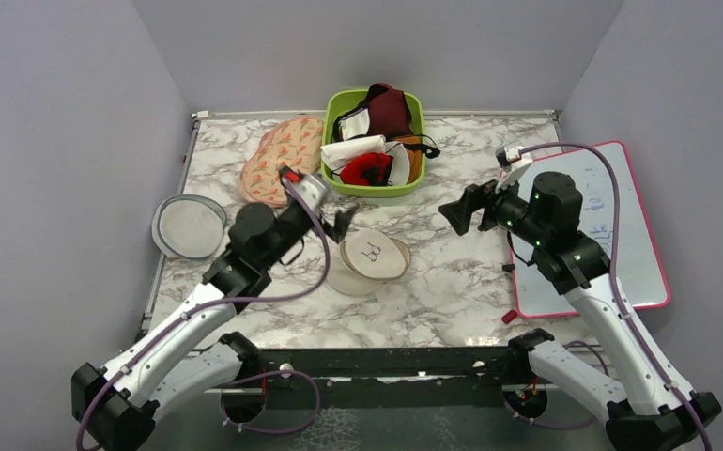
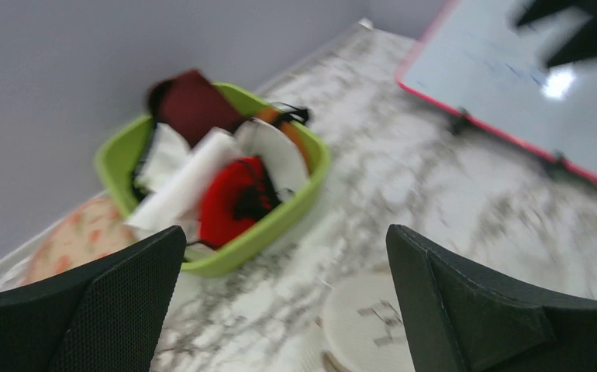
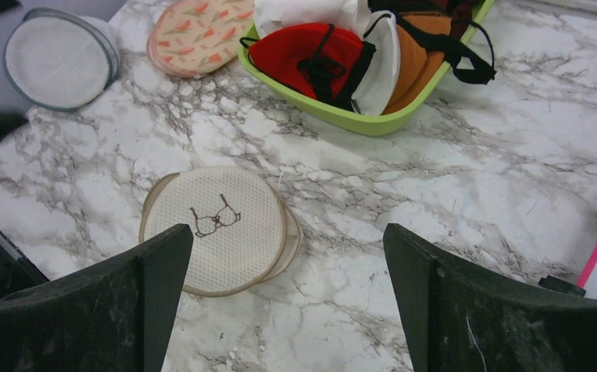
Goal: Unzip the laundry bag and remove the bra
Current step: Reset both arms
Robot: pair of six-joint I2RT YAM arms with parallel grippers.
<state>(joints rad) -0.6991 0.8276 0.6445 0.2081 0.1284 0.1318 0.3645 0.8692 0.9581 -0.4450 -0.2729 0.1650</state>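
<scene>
The laundry bag [image 1: 372, 258] is a round cream mesh pod with a black bra drawing on its face. It lies on the marble table near the middle, also in the right wrist view [image 3: 216, 229] and blurred in the left wrist view [image 2: 361, 322]. The red bra [image 1: 367, 169] with black trim lies in the green tub [image 1: 412, 183], seen too in the right wrist view [image 3: 303, 54] and the left wrist view [image 2: 233, 198]. My left gripper [image 1: 344, 222] is open and empty just left of the bag. My right gripper [image 1: 459, 212] is open and empty, to the bag's right.
The green tub also holds a maroon garment [image 1: 388, 108] and white cloths [image 1: 351, 148]. Pink floral pads [image 1: 281, 155] lie left of it. A grey-rimmed mesh disc [image 1: 189, 225] sits at the left edge. A pink-framed whiteboard [image 1: 611, 225] lies on the right.
</scene>
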